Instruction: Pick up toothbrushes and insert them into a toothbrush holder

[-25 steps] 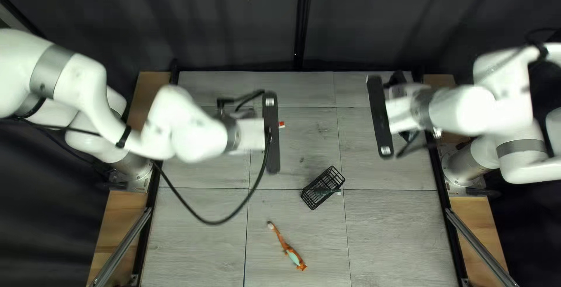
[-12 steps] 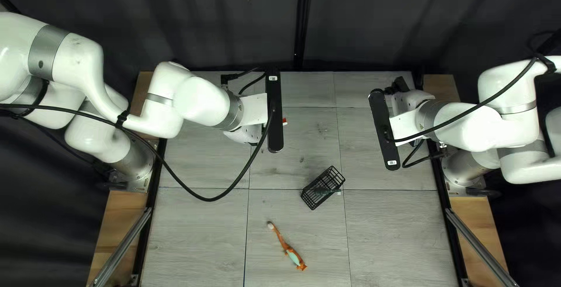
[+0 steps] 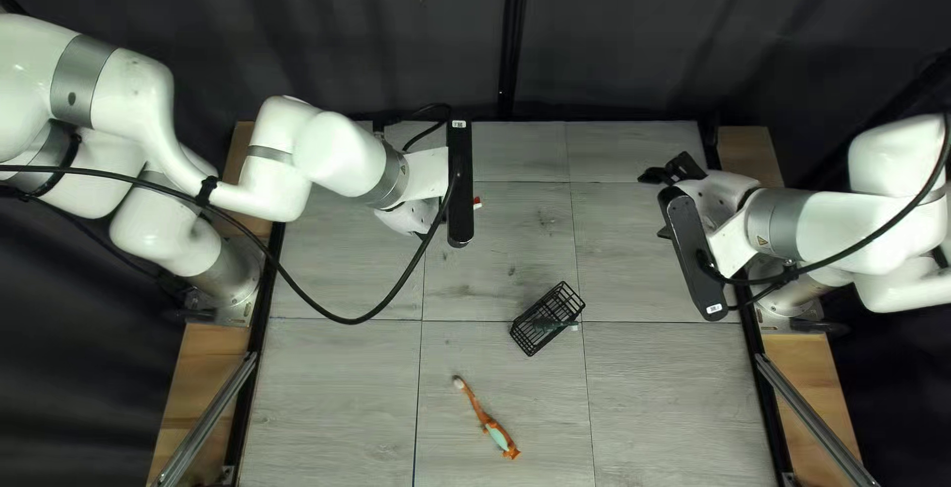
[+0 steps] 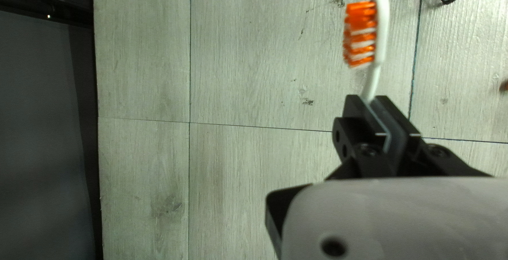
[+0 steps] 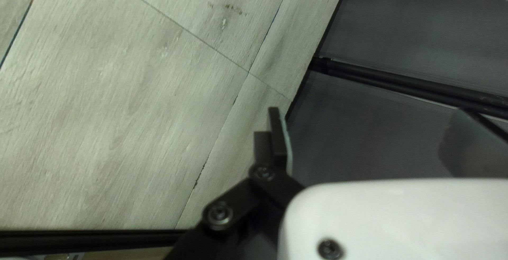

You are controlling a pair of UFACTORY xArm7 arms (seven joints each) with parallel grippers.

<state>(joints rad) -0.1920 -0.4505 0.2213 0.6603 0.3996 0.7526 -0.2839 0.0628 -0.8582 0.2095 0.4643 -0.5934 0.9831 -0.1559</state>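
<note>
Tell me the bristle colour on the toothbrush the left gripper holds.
The bristles are orange with white bands, showing best in the left wrist view.

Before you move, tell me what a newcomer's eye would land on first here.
Probably the white toothbrush with vivid orange bristles, pinched in my left gripper, its head sticking out ahead of the fingers. Next, the orange toothbrush with a pale green patch, lying on the grey wood-look table near the bottom of the top left view, then the black wire-mesh basket just beyond it.
</note>
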